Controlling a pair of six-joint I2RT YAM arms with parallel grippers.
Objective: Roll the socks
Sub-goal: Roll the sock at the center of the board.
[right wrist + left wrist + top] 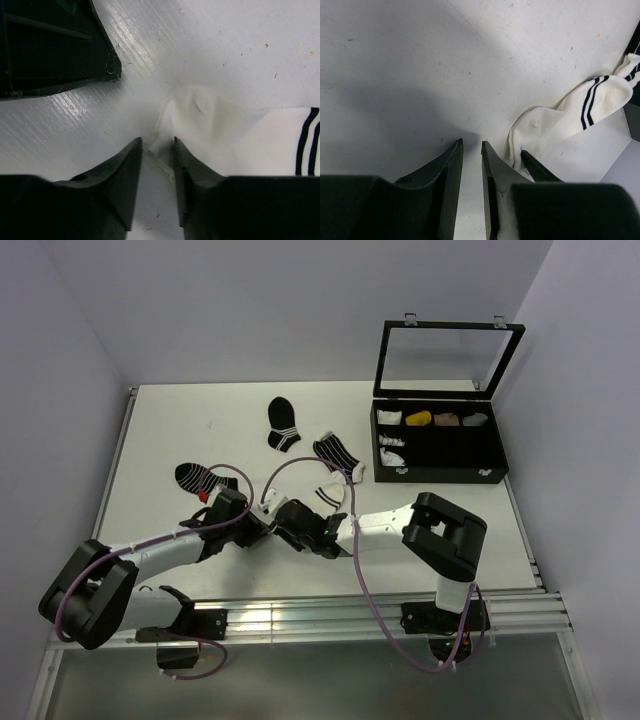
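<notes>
Sock (pixel 545 130), white with striped cuff, lies central on the tabletop (pixel 170 430), toe toward the near left corner, cuff toward the far right. Right jaws, part open, straddle its toe edge; left jaws, slightly parted, hold nothing.

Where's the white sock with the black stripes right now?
The white sock lies mid-table in the top view, its plain end at the right arm's fingers, with a black striped sock just beyond it.

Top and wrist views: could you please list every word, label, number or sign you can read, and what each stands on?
None: no writing, number or sign shows on the white sock, the black-and-white sock, the black box or the table.
</notes>
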